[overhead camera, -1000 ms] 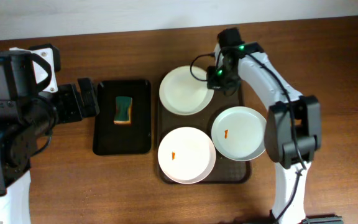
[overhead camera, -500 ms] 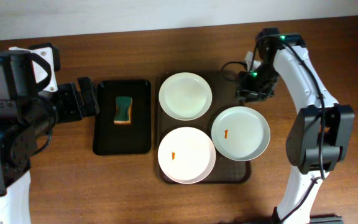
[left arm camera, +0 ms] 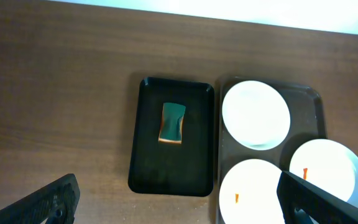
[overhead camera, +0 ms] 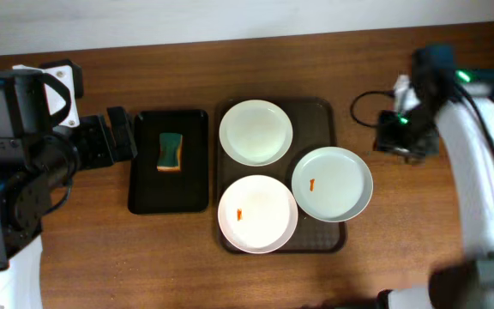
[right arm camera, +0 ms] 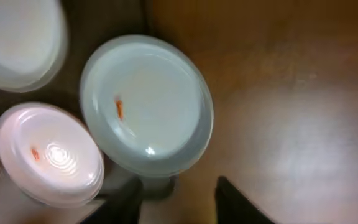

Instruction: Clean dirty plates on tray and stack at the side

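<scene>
Three plates lie on the brown tray [overhead camera: 317, 118]. The far-left plate [overhead camera: 256, 132] shows no smear. The near plate [overhead camera: 257, 214] and the slightly greenish right plate [overhead camera: 332, 184] each have a small orange smear. My right gripper [overhead camera: 401, 133] hovers over bare table to the right of the tray, open and empty. Its wrist view is blurred and shows the greenish plate [right arm camera: 146, 102] and the near plate [right arm camera: 48, 152] ahead of the gripper [right arm camera: 179, 205]. My left gripper [overhead camera: 123, 137] is open and empty, left of the black tray; in its wrist view [left arm camera: 179, 205] its jaws stand wide apart.
A smaller black tray [overhead camera: 171, 193] lies left of the brown tray and holds a green and yellow sponge [overhead camera: 171, 152], also in the left wrist view [left arm camera: 171, 122]. Bare wood lies to the right of the brown tray.
My right arm has swung from over the far-left plate to the right, off the tray, and now hangs over the table. The left arm and the other two plates have not moved; the far-left plate has shifted slightly nearer.
</scene>
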Available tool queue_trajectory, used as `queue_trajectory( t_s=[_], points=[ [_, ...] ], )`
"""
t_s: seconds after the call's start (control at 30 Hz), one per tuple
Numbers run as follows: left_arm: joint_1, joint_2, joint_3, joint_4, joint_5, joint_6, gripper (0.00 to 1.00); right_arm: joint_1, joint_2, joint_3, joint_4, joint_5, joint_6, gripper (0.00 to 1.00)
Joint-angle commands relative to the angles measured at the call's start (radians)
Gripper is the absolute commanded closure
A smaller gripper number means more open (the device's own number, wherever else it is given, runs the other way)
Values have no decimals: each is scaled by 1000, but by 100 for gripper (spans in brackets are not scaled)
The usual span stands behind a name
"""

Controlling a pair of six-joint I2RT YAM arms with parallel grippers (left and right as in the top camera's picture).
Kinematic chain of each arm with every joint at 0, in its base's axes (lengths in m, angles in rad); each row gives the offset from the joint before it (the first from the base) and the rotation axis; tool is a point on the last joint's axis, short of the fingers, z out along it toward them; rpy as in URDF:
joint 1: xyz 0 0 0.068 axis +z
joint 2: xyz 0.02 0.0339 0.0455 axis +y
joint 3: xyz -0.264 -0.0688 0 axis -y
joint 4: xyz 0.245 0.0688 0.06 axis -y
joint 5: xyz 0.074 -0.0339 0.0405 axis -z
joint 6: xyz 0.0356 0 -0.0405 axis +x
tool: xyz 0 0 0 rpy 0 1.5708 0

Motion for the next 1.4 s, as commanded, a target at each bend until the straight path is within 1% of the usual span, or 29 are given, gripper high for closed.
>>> queue_trajectory(
  t_s=[0.0, 0.03, 0.1, 0.13, 0.17, 0.27, 0.33, 0.37, 0.43, 0.47, 0.5, 0.53, 0.63, 0.73, 0.8, 0.9, 0.97, 1.03, 1.07, 1.1, 1.13, 1.2, 1.23, 1.3, 1.37],
  points=[
    [0, 0, -1, 3, -8, 16, 0, 0, -157, -248, 160, 87, 46, 48],
    [0, 0, -1, 3, -8, 16, 0, -13, -185, -375, 282, 93, 64, 44],
    [0, 0, -1, 2, -8, 16, 0, -45, -167, -532, 452, 52, 73, 43],
    [0, 0, -1, 2, -8, 16, 0, -61, -145, -566, 504, -26, 83, 43],
    [0, 0, -1, 2, -8, 16, 0, -72, -123, -582, 529, -64, 85, 44],
    [0, 0, -1, -6, -8, 16, 0, -90, -38, -586, 553, 18, 109, 47],
    [0, 0, -1, -9, -7, 16, 0, -87, 16, -586, 557, 9, 109, 52],
    [0, 0, -1, -8, -7, 16, 0, -80, 52, -586, 559, 13, 109, 59],
    [0, 0, -1, -7, -7, 16, 0, -79, 126, -586, 585, 9, 118, 76],
    [0, 0, -1, -8, -8, 16, 0, -78, 146, -586, 596, 2, 145, 83],
    [0, 0, -1, -9, -8, 16, 0, -78, 153, -586, 608, -17, 147, 84],
    [0, 0, -1, -9, -8, 16, 0, -78, 152, -586, 625, -38, 147, 87],
    [0, 2, -1, -9, -7, 16, 0, -74, 145, -584, 655, -87, 151, 88],
    [0, 19, -1, -11, -7, 16, 0, -72, 139, -568, 656, -97, 150, 88],
    [0, 42, -1, -17, -4, 16, 0, -65, 117, -551, 655, -98, 129, 83],
    [0, 71, -1, -17, 18, 16, 0, -34, 69, -547, 650, -89, 92, 79],
    [0, 84, -1, -16, 20, 16, 0, 1, 34, -546, 666, -88, 19, 80],
    [0, 87, -1, -16, 20, 16, 0, 41, 13, -546, 672, -42, 5, 83],
    [0, 87, -1, -17, 20, 16, 0, 58, 12, -546, 669, -27, 3, 78],
    [0, 87, -1, -20, 20, 16, 0, 71, 12, -546, 668, -17, 3, 64],
    [0, 87, -1, -24, 20, 16, 0, 83, 8, -542, 675, -34, 6, 61],
    [0, 87, -1, -28, 20, 16, 0, 120, 2, -510, 726, -167, -66, 59],
    [0, 87, -1, -27, 20, 16, 0, 144, 3, -494, 756, -193, -64, 60],
    [0, 88, -1, -26, 20, 16, 0, 212, 20, -466, 828, -190, -54, 61],
    [0, 88, -1, -26, 20, 16, 0, 279, 87, -389, 829, -138, -54, 63]
  ],
)
